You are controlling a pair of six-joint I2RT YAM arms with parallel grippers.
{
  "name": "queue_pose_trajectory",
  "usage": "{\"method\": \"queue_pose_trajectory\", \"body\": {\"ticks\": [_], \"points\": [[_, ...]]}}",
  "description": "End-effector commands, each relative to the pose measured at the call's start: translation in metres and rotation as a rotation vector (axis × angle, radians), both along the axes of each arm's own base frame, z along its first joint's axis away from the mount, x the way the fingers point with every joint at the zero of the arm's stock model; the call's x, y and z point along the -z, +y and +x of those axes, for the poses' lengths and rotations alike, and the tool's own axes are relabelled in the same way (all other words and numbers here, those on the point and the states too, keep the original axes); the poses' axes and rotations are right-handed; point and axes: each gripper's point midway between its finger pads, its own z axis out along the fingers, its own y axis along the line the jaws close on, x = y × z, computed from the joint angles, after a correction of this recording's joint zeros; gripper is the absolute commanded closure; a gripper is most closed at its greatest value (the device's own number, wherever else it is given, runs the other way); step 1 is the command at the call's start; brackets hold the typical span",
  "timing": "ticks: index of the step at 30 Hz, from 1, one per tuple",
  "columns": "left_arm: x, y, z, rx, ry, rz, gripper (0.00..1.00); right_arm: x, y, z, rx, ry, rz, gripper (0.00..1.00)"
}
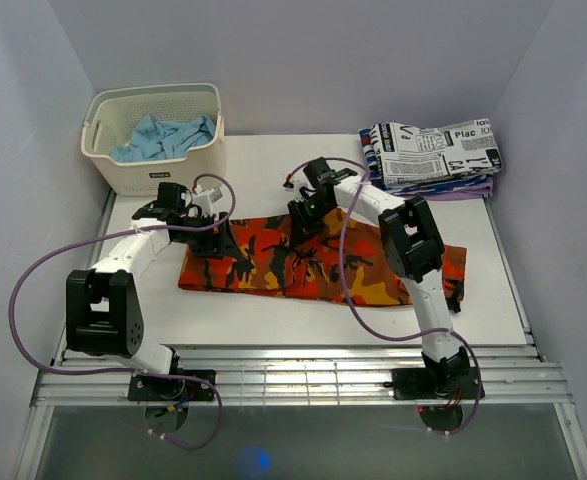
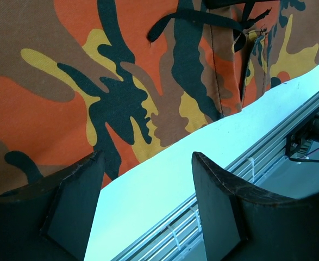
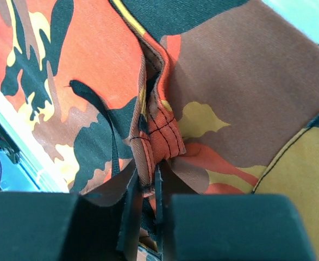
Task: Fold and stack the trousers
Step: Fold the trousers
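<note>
The camouflage trousers [image 1: 313, 265] lie stretched across the middle of the table, orange, red, yellow and dark blotches. My left gripper [image 1: 216, 238] hovers at their left end. In the left wrist view it [image 2: 148, 182] stands open over the cloth, close to its near edge [image 2: 121, 109], with nothing between its fingers. My right gripper [image 1: 301, 216] is down on the far edge of the trousers near the middle. In the right wrist view it [image 3: 147, 187] is shut on a bunched, stitched seam of the trousers [image 3: 162, 133], which stands up in a ridge.
A cream basket [image 1: 153, 95] with a light blue cloth [image 1: 163, 137] stands at the back left. A folded stack topped by a newspaper-print garment [image 1: 435, 152] sits at the back right. Metal rails [image 1: 303, 365] run along the near table edge.
</note>
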Motion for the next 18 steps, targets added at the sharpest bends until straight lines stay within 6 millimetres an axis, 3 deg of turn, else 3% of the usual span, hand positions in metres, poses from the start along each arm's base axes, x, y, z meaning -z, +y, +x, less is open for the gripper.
{"method": "queue_pose_trajectory", "body": {"ticks": [1, 3, 6, 12, 18], "points": [[-0.009, 0.003, 0.005, -0.003, -0.036, 0.003, 0.24, -0.047, 0.011, 0.01, 0.002, -0.088, 0.078, 0.87], [-0.007, 0.004, 0.004, -0.008, -0.031, 0.005, 0.24, -0.054, 0.011, 0.01, 0.004, -0.098, 0.085, 0.92], [-0.006, 0.004, 0.003, -0.011, -0.027, 0.002, 0.24, -0.066, 0.007, 0.007, 0.01, -0.118, 0.085, 0.92], [-0.003, 0.006, 0.003, -0.017, -0.02, 0.011, 0.24, -0.06, -0.008, -0.007, 0.015, -0.094, 0.041, 0.92], [0.0, 0.012, 0.006, -0.034, -0.026, 0.048, 0.21, -0.048, -0.02, -0.007, 0.011, -0.071, 0.013, 0.92]]}}
